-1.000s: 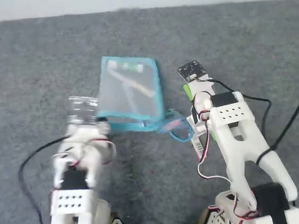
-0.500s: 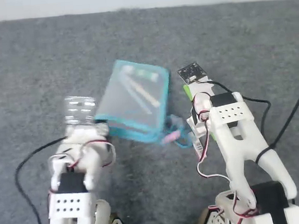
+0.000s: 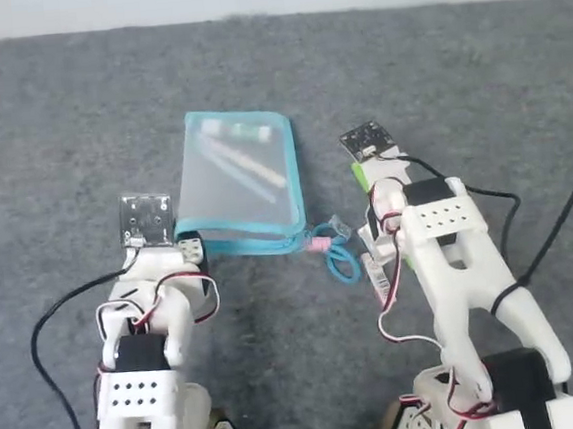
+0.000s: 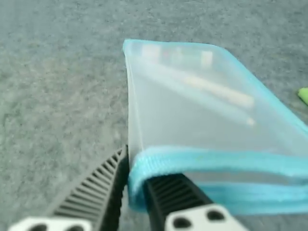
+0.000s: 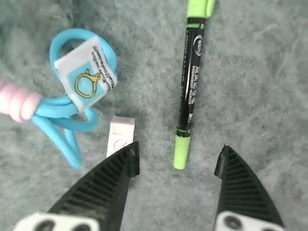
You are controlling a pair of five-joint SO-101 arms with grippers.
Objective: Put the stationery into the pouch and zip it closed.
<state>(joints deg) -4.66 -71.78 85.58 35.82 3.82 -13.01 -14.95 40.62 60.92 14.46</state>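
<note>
Right gripper (image 5: 179,153) hangs released over the highlighter (image 5: 190,86), long axis running near-far, near end between its jaws; left gripper (image 4: 136,180) clenched on pouch (image 4: 192,110) corner.

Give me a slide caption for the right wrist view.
Open right gripper above a green highlighter lying on grey carpet, a blue cord loop alongside.

Count: 1 pouch (image 3: 239,184). Inside it at least 2 long sticks (image 3: 263,173), plus smaller bits at the far end, number can't tell. On the worktop (image 3: 475,77): 1 highlighter (image 5: 190,86), 1 small white piece (image 5: 119,134). At the zip: 1 pink pull (image 5: 17,103), 1 blue cord loop (image 5: 72,113), 1 tag (image 5: 86,72). 2 claws: left claw (image 4: 134,175), right claw (image 5: 179,150).
</note>
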